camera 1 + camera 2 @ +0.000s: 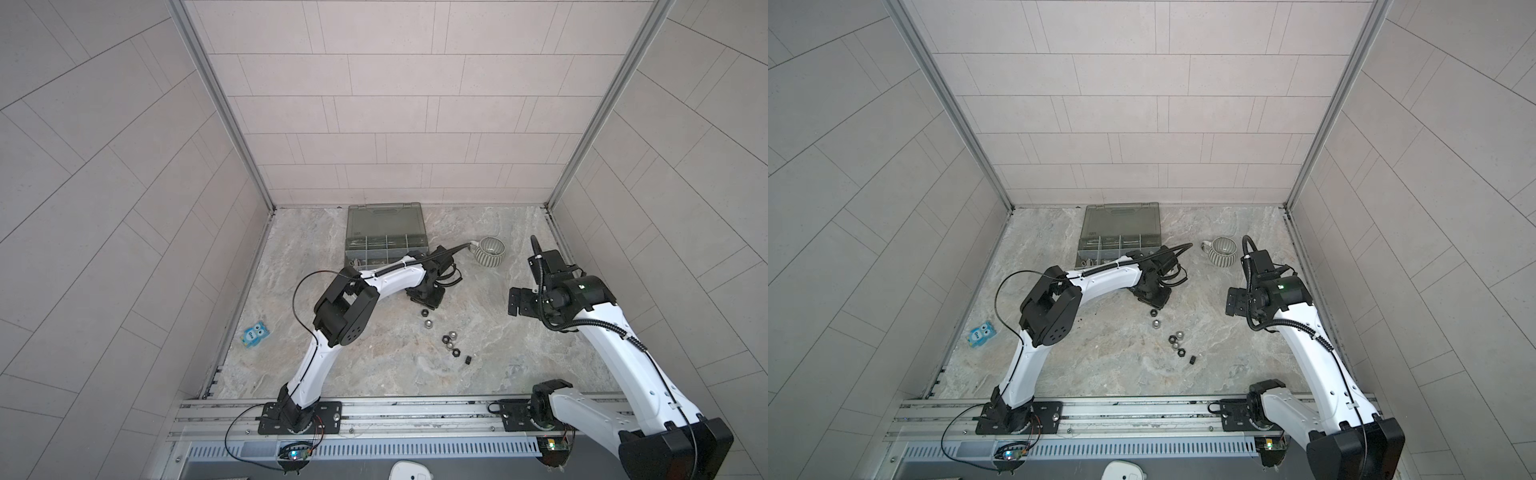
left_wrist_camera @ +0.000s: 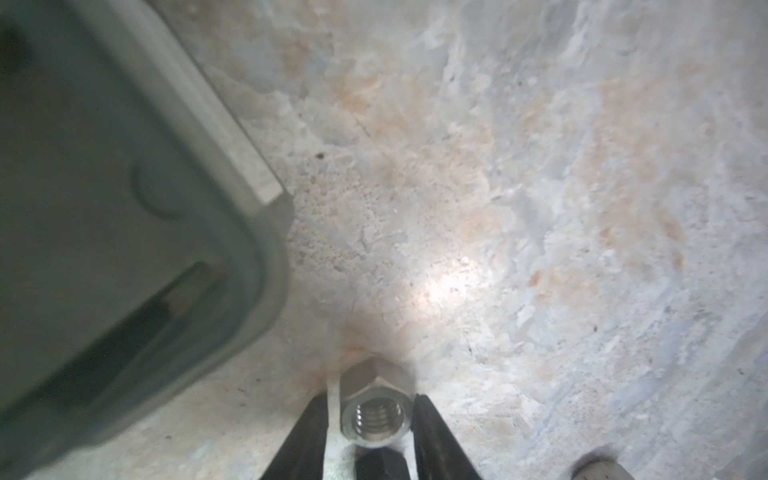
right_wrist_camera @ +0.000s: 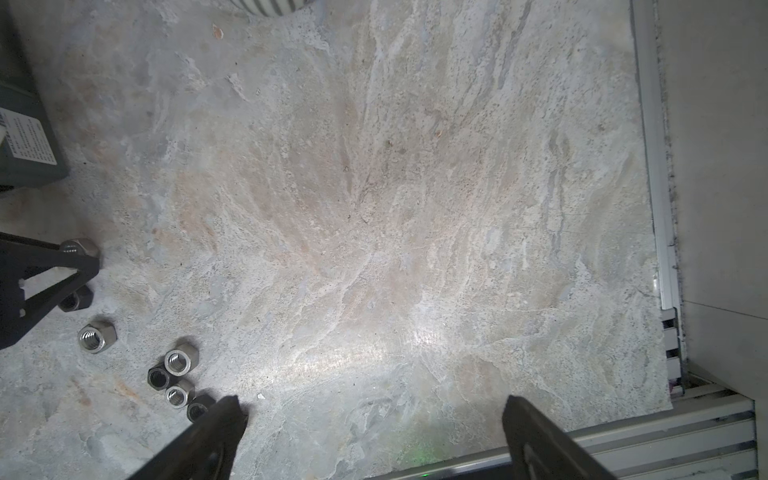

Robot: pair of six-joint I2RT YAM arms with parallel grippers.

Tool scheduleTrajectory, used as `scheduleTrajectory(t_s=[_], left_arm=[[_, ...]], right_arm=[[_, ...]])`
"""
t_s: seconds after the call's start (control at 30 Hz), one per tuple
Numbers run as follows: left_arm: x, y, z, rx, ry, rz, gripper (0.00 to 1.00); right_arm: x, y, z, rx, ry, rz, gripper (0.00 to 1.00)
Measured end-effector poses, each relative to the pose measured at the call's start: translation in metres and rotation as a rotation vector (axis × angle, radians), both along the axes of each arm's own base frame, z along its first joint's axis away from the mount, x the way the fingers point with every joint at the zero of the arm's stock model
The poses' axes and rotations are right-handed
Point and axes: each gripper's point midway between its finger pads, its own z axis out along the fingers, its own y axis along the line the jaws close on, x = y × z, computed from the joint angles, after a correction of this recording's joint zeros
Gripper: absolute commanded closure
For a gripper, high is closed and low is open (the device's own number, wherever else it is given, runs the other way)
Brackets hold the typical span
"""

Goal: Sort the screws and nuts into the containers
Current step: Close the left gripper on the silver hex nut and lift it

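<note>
A silver hex nut (image 2: 376,415) stands on the marble table between the fingers of my left gripper (image 2: 374,409), which is shut on it. The left gripper (image 1: 426,300) points down just in front of the grey-green organizer case (image 1: 384,226), whose containers (image 1: 386,249) lie open. Several more nuts (image 1: 451,340), silver and black, are strewn toward the front (image 3: 176,361). My right gripper (image 3: 374,409) is open and empty, hovering right of them (image 1: 517,301). No screws show on the table. Silver bits in a front compartment (image 1: 1090,262) are too small to tell.
A striped mug (image 1: 490,251) stands right of the case. A small blue owl-faced packet (image 1: 257,333) lies at the left edge. A black nut (image 2: 380,465) sits right in front of the held one. Tiled walls close in three sides, and the arms' rail (image 1: 415,415) runs along the front.
</note>
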Motion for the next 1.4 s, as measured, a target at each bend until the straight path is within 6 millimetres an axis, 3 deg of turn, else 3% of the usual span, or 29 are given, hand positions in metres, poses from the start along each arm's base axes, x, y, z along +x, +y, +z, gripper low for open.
scheduleTrajectory(t_s=[0.37,1.4], left_arm=[[0.001,0.000,0.001,0.018,0.009,-0.016,0.75],[-0.002,0.006,0.008,0.047,0.010,-0.044,0.79]], right_arm=[[0.001,-0.002,-0.004,-0.003,0.018,-0.003,0.01],[0.013,0.004,-0.003,0.025,-0.013,0.008,0.01]])
